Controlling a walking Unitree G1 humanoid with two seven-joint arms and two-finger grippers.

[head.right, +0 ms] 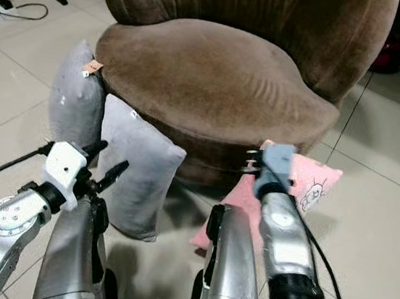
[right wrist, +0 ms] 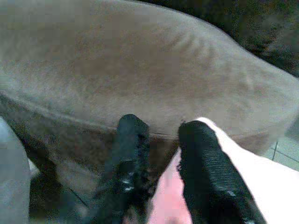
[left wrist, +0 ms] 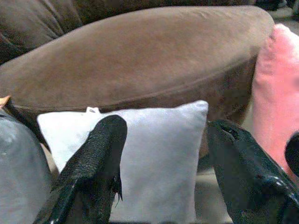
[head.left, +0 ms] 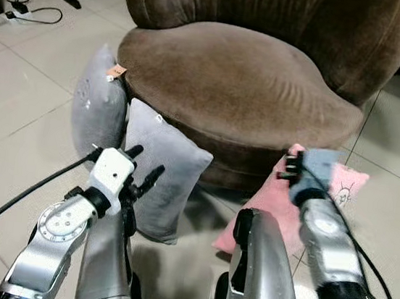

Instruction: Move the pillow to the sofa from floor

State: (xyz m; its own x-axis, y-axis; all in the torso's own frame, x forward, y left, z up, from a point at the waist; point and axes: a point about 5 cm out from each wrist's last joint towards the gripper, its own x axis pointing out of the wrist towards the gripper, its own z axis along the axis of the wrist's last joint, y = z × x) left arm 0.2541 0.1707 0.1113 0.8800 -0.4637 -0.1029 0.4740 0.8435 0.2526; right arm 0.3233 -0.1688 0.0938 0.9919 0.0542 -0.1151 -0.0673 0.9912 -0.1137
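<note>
Left eye view: brown sofa (head.left: pixel 244 89) fills 12 o'clock, three pillows propped on the tile floor (head.left: pixel 12 134) against its base, both arms reaching in from 6.

Dark grey pillow (head.left: pixel 97 104): furthest over at 9 o'clock, upright, leaning on the sofa's side. Looks like the sofa is the only thing keeping it up.

Light grey pillow (head.left: pixel 160 174): just beside the dark one and touching it, standing on one edge, face tilted back onto the sofa base. Roughly square, so no real long axis; tag corner points up toward 11.

Left pincer (head.left: pixel 143 168): hanging right in front of the light grey pillow. In the left wrist view its fingers (left wrist: pixel 96 158) are spread wide with the pillow framed between them, nothing gripped yet. My guess is it's lined up to straddle the top edge.

Pink pillow (head.left: pixel 270 202): at 4 o'clock, slumped on the floor against the sofa front, top corner pointing up toward 1, printed face outward.

Right pincer (right wrist: pixel 161 154): at the pink pillow's upper corner, fingers (right wrist: pixel 203 163) slightly parted, one lying against the pink fabric, not clamped as far as I can tell.

Task status: every pillow's still on the floor, sofa seat is bare.
</note>
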